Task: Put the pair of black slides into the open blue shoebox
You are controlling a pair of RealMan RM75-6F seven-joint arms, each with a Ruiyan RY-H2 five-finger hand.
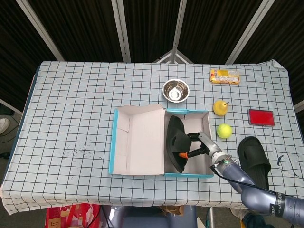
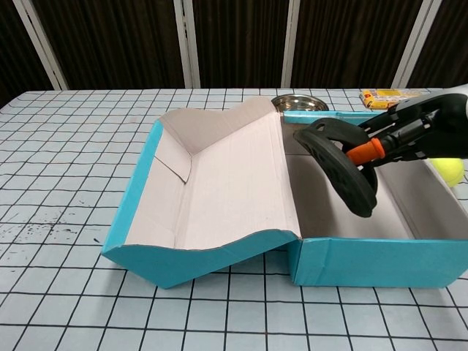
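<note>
The open blue shoebox [image 1: 114, 142] [image 2: 365, 259] lies at the table's middle, its lid folded out to the left. My right hand [image 1: 198, 147] [image 2: 398, 139] holds one black slide [image 1: 175, 145] [image 2: 340, 164] on edge inside the box's right compartment, orange-tipped fingers [image 2: 363, 152] pinching its strap. The slide tilts, sole toward the lid. The second black slide [image 1: 254, 157] lies flat on the table to the right of the box. My left hand is in neither view.
A steel bowl [image 1: 175, 90] stands behind the box. A yellow pear-shaped fruit [image 1: 219, 107] and a tennis ball [image 1: 224, 130] [image 2: 447, 168] sit right of the box. A yellow packet [image 1: 224, 76] and a red card [image 1: 261, 117] lie further back right.
</note>
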